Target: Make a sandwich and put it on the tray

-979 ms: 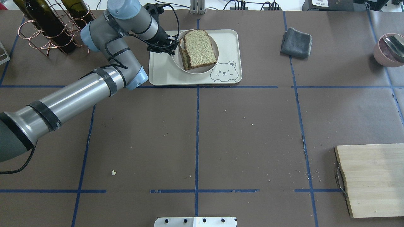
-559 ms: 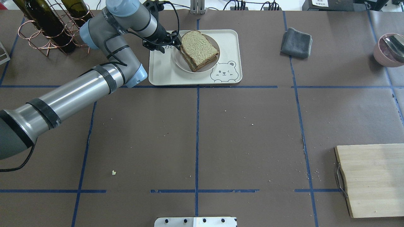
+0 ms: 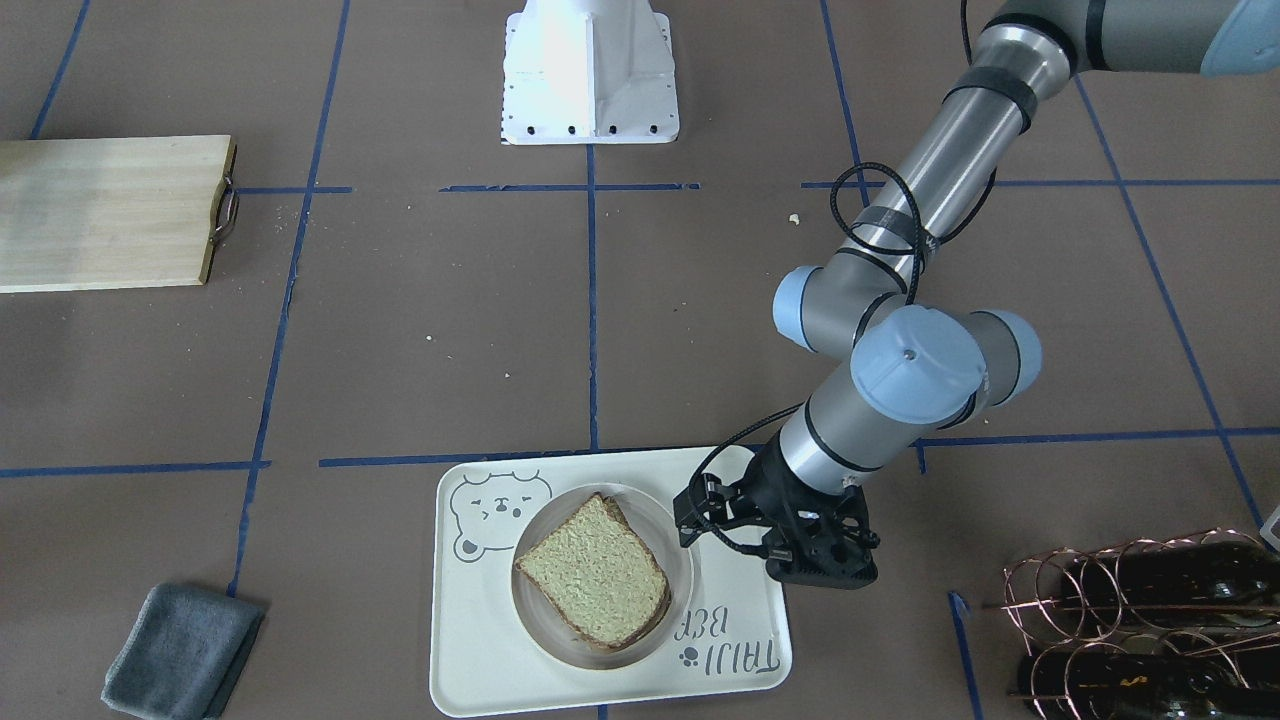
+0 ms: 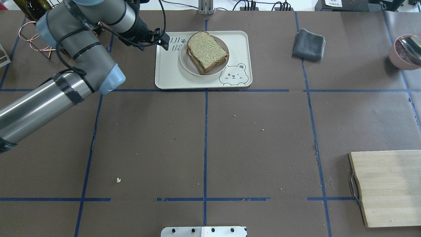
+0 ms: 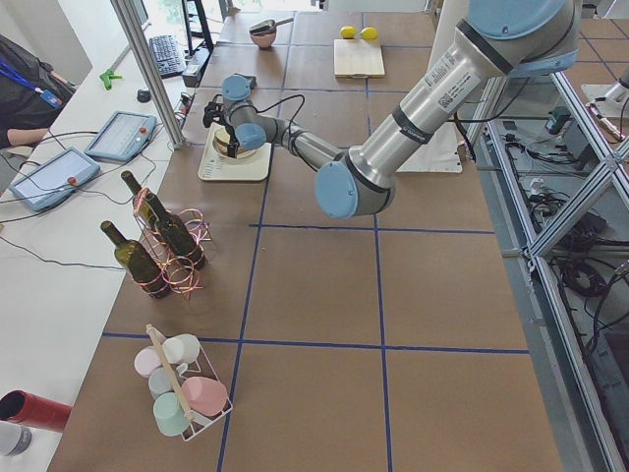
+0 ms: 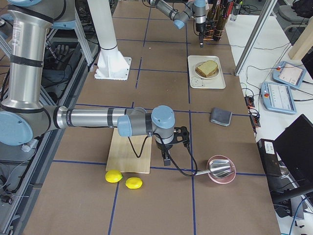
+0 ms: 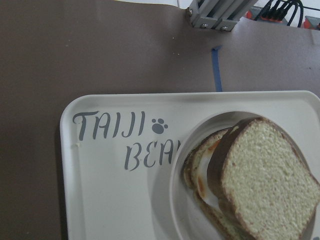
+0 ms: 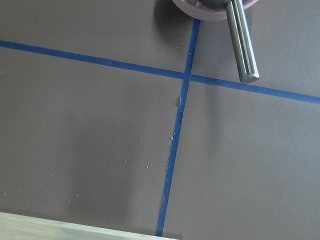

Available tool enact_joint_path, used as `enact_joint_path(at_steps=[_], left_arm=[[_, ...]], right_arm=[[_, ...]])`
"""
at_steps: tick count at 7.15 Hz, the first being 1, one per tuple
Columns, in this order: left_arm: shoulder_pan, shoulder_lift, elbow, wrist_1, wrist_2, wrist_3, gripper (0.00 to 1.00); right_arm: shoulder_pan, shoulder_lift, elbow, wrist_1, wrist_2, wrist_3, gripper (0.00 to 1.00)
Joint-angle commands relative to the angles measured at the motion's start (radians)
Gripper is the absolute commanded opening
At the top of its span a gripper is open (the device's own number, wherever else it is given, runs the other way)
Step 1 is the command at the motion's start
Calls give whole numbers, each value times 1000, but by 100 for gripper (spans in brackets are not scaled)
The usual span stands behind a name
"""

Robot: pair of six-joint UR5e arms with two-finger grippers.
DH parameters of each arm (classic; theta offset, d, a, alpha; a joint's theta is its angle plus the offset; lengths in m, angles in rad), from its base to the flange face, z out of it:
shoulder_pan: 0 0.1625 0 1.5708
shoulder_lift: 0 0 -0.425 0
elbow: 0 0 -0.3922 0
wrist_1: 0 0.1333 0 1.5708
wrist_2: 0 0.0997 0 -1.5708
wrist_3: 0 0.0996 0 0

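Observation:
The sandwich (image 4: 206, 51), two tan bread slices with white egg and orange yolk (image 7: 200, 160) between them, lies on a round white dish (image 4: 185, 62) on the cream bear tray (image 4: 167, 72). It also shows in the front view (image 3: 595, 575). My left gripper (image 4: 163, 41) hovers over the tray's left edge, beside the dish and apart from it, open and empty. My right gripper (image 6: 166, 159) hangs far off by the cutting board. It is open.
A grey cloth (image 4: 308, 44) lies right of the tray. A pink bowl with a metal utensil (image 4: 406, 51) is at the far right. A wooden cutting board (image 4: 388, 187) is near right. A copper rack of wine bottles (image 3: 1140, 610) stands left of the tray.
The dish with the sandwich went from tilted up in my left gripper to flat on the tray. The left gripper let go and drew back to the left.

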Motion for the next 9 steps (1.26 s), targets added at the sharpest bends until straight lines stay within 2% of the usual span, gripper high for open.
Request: enact_joint_path(at_steps=[1,2,3,4,6,7,8,9], left_arm=[[-73,162,-355,353,2,259,100],[-160,246,-460,446,-1,448,100],[-258,297,-487,512,-16,555,100],[-352,359,-496,571,-25,721,100],[-510,541,-476,571,-77,1041,100],[-588,674,-475,564,-144,1069,100],[-626,771,-475,554,-165,1070,100],[-646,827,-470,556,-163,1070,100]], right_arm=[[-4,-7,0,5,-2,5,100],[-7,-9,0,5,0,7,100],[-12,-9,0,7,1,8,100],[-13,-9,0,7,1,8,100],[-13,-8,-2,8,4,10,100],[-21,-6,-2,8,5,10,100],[-27,-6,-3,8,3,11,100],[-27,-3,-3,8,3,11,100]])
